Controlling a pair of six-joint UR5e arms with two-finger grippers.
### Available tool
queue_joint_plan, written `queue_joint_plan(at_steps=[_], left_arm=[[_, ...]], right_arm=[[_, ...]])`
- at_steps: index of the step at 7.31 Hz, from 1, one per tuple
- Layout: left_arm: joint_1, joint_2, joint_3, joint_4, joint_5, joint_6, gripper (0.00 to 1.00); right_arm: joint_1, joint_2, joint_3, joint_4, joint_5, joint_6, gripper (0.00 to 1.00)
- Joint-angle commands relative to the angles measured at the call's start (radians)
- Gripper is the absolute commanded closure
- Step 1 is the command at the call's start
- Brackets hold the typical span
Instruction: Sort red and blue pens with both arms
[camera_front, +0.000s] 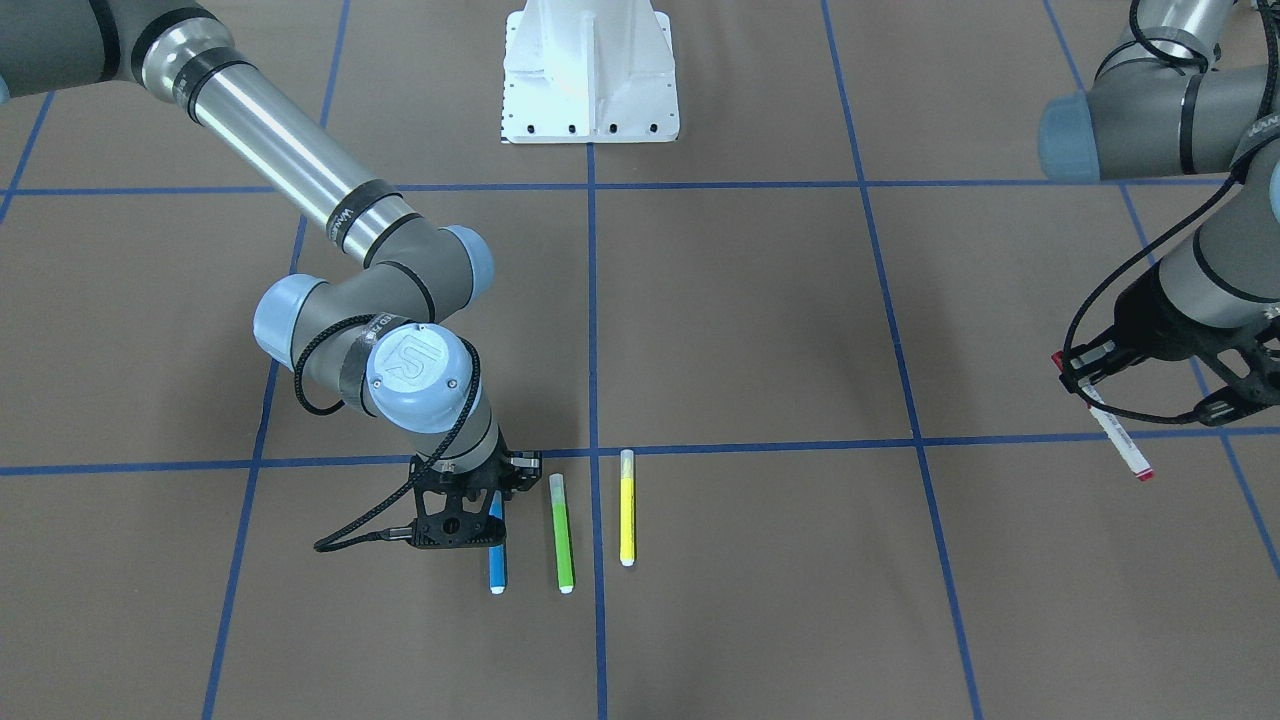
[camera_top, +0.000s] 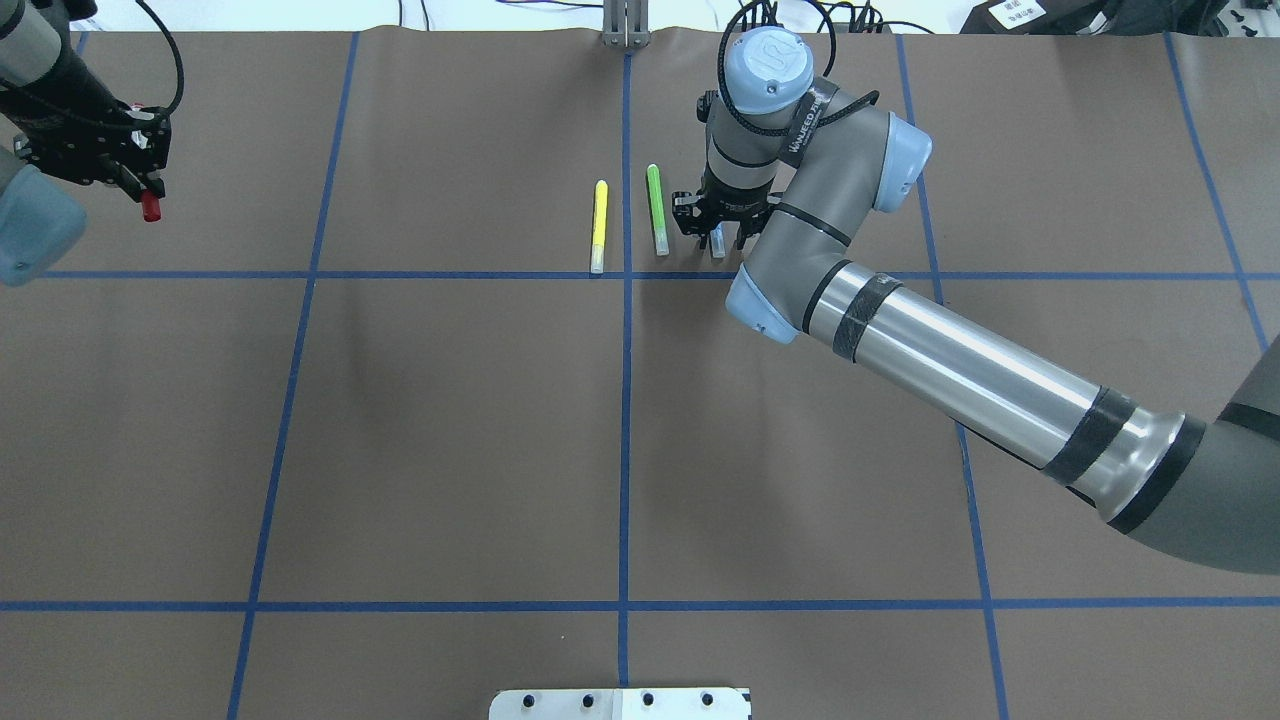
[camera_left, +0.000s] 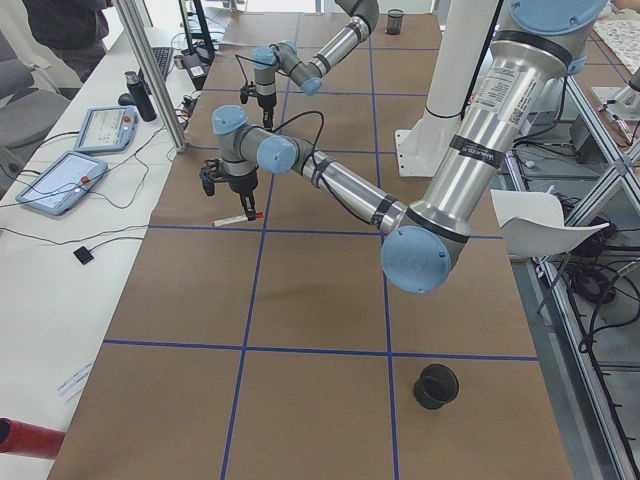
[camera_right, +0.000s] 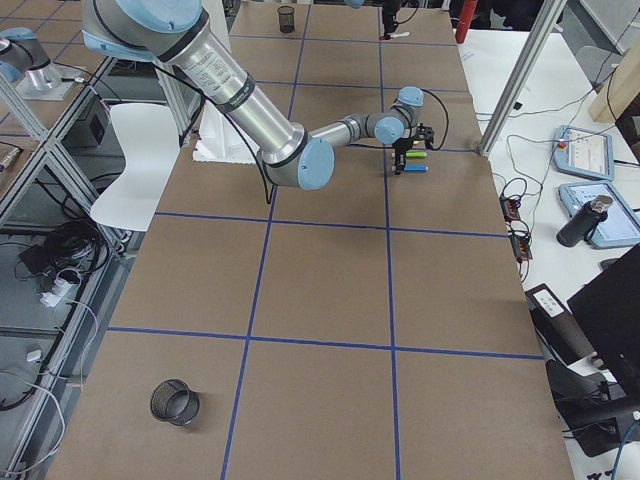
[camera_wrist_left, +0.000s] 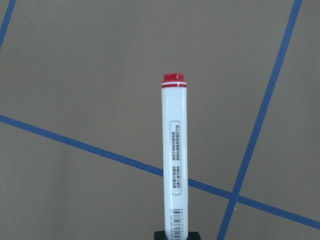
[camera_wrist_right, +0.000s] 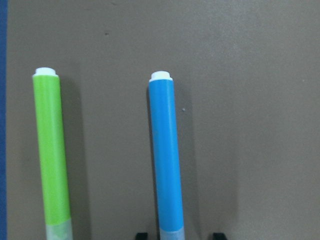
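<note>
The red pen (camera_front: 1120, 440), white-barrelled with red ends, hangs tilted above the table at the robot's far left, and my left gripper (camera_front: 1088, 385) is shut on it. The left wrist view shows its barrel (camera_wrist_left: 174, 150) sticking out from the fingers over bare mat. The blue pen (camera_front: 497, 565) lies flat on the mat beside a green marker (camera_front: 562, 535). My right gripper (camera_front: 488, 512) is down over it and open. In the right wrist view a fingertip (camera_wrist_right: 217, 235) shows on either side of the blue pen (camera_wrist_right: 165, 150), without closing on it.
A yellow marker (camera_front: 627, 510) lies parallel to the green marker (camera_wrist_right: 51, 150), just across a blue tape line. The white robot base (camera_front: 590, 70) stands at the table's robot side. A black cup (camera_left: 436, 386) and a mesh cup (camera_right: 174, 401) stand at the table's ends.
</note>
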Motion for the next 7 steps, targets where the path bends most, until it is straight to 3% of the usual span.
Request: queue_joint_plan(at_steps=[1, 3, 5, 7], left_arm=[[0.0, 0.0, -0.001, 0.001, -0.002, 0.0, 1.0], [-0.021, 0.014, -0.007, 0.003, -0.012, 0.002, 1.0], [-0.105, 0.14, -0.038, 0.005, -0.093, 0.108, 1.0], [-0.179, 0.268, -0.041, 0.006, -0.092, 0.275, 1.0]], right_arm=[[0.0, -0.001, 0.001, -0.002, -0.001, 0.002, 1.0], [0.011, 0.005, 0.01, -0.007, -0.001, -0.011, 1.0], [0.038, 0.021, 0.027, -0.016, 0.006, -0.009, 1.0], [0.06, 0.019, 0.111, -0.115, 0.008, -0.017, 1.0]])
